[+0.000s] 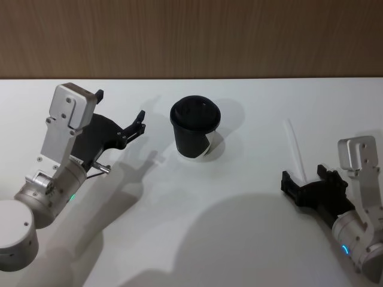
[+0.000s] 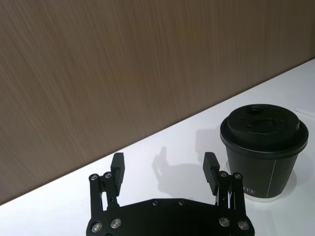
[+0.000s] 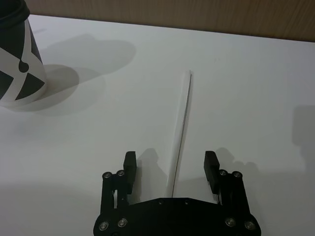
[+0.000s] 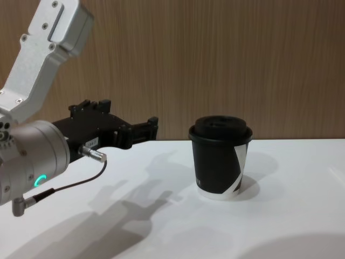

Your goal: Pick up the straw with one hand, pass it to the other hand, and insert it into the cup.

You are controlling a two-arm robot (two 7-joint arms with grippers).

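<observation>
"Where was the straw (image 1: 295, 149)?"

"Flat on the surface (image 1: 239, 209), well to the right of the cup (image 1: 194, 128)."

"And the hands?"

"The right hand (image 3: 170, 158) was spread wide, with the straw's near end between its fingers, not pinched yet. The left hand (image 1: 119, 104), spread too, hung left of the cup."

"How could it grab well?"

"I think it needed to go straight down, keep the straw in the middle, and squeeze softly."
</observation>
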